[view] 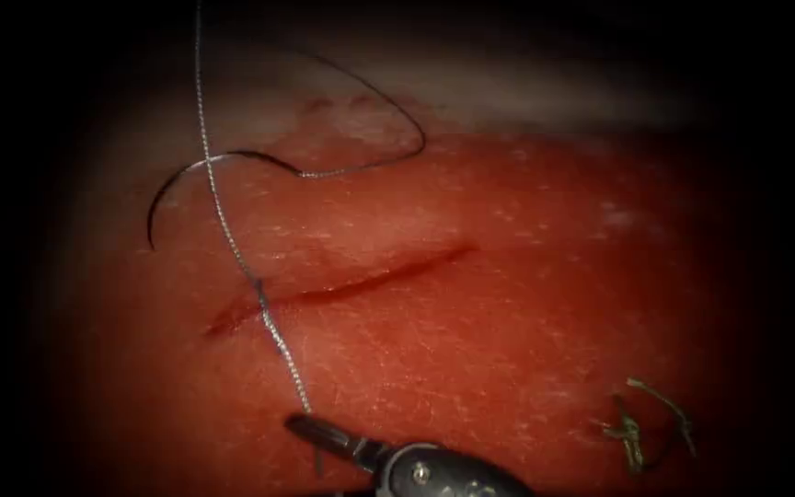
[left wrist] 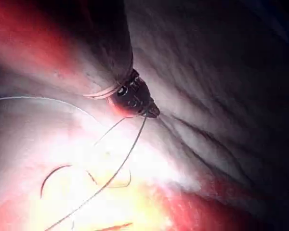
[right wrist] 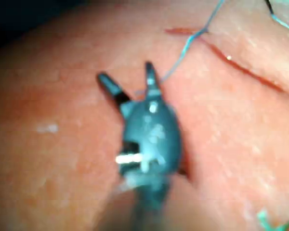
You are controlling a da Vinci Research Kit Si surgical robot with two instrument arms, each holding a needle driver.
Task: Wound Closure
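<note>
The tissue (view: 526,304) has a slanting cut (view: 361,283). The curved needle (view: 181,179) lies free on the surface up and left of the cut, held by neither tool; it is also in the left wrist view as a dark needle arc (left wrist: 50,175). A taut thread (view: 223,221) comes down from the top edge, crosses the cut near its left end and stops by my right tool (view: 304,434). That right tool (right wrist: 125,71) has its jaws spread open, the thread (right wrist: 183,50) running close past one jaw. My left tool (left wrist: 153,113) is shut on the thread (left wrist: 130,154).
A slack loop of thread (view: 407,120) trails from the needle's tail over the pale far edge of the tissue. Cut ends of thread (view: 641,423) lie on the tissue at the lower right, also seen as cut ends (right wrist: 274,224). Red fluid lines the cut.
</note>
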